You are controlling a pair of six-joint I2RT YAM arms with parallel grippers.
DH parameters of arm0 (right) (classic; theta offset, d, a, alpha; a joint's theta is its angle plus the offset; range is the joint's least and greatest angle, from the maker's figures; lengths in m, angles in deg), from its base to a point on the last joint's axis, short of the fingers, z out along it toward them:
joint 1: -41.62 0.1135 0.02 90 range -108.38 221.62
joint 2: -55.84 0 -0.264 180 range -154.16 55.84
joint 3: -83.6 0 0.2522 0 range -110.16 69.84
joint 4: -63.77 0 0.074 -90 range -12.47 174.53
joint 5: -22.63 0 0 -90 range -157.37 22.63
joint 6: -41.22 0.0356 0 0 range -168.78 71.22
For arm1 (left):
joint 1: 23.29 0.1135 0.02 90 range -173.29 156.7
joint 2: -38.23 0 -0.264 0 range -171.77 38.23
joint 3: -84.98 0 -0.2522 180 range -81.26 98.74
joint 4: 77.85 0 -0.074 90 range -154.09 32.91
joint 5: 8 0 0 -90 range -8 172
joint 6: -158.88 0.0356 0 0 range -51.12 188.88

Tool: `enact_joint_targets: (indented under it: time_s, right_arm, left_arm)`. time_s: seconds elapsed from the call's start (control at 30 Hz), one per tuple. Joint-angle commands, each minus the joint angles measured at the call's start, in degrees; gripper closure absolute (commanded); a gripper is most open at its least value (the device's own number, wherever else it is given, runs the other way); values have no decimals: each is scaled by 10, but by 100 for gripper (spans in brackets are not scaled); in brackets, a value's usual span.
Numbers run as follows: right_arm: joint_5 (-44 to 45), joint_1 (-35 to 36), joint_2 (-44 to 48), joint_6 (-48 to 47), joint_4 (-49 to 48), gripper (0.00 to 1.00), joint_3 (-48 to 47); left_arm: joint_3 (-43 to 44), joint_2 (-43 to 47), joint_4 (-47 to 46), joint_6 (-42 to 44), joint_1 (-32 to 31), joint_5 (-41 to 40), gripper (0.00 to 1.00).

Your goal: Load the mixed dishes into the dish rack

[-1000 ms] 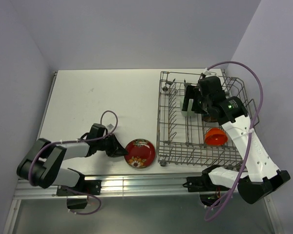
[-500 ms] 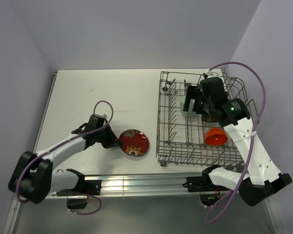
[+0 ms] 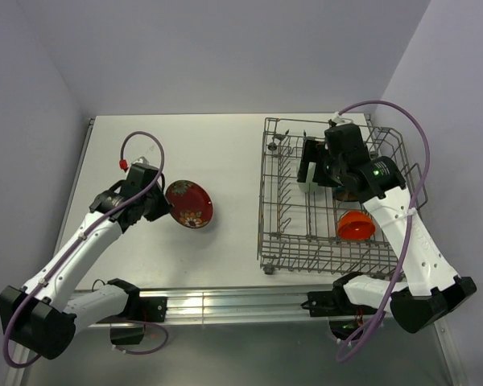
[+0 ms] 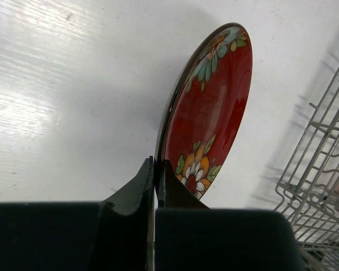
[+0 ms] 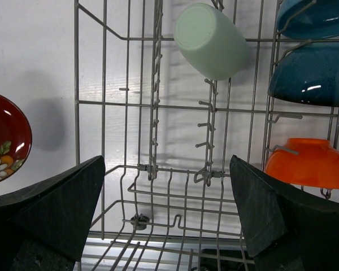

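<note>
I am on the plate step. My left gripper (image 4: 156,169) pinches the rim of the plate (image 3: 189,204), with its fingers pressed tight on the edge. The plate is tilted, with its red flower side turned mostly up. It is left of the rack and apart from it. I think it is up off the table (image 3: 201,145), since a shadow lies under it.

My right gripper (image 5: 166,169) hangs over the rack with its fingers spread wide. It holds nothing.

In the rack I see the cup (image 5: 210,40) on its side in the middle. The blue bowl (image 5: 311,73) and the orange bowl (image 5: 308,164) are at the rack's right side. I see no other dish outside the rack, so I think the job is nearly done.

Next I must carry the plate over the rack's left wall. I turn it upright, slide it down between two tines on the rack's left side, then let go. The right arm is over the rack, so I must not bump it.

The table is white, flat and a bit shiny. Pale purple walls (image 3: 225,48) stand close behind the rack and to both sides of it. A metal rail (image 3: 225,301) runs in front of the rack.
</note>
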Motion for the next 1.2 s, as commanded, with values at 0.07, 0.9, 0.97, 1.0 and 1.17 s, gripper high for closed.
enact_joint_targets:
  time_s: [0.07,0.9,0.97,1.0,1.17]
  right_arm:
    - [8,4,16,4,-16,2,-16]
    - [45,1,38,51,11,2,-157]
    - [56,1,44,52,10,2,-161]
    - [59,1,46,52,10,2,-165]
    - [81,0,68,59,4,2,-170]
  left_arm:
    - [86,41,-16,55,-1,-32,100]
    - [321,-25,-161,329,-52,129,100]
    - [331,-38,-162,343,-90,104,100]
    - [346,-52,-158,360,-126,89,100]
    - [394,-102,-135,408,-221,-11,100]
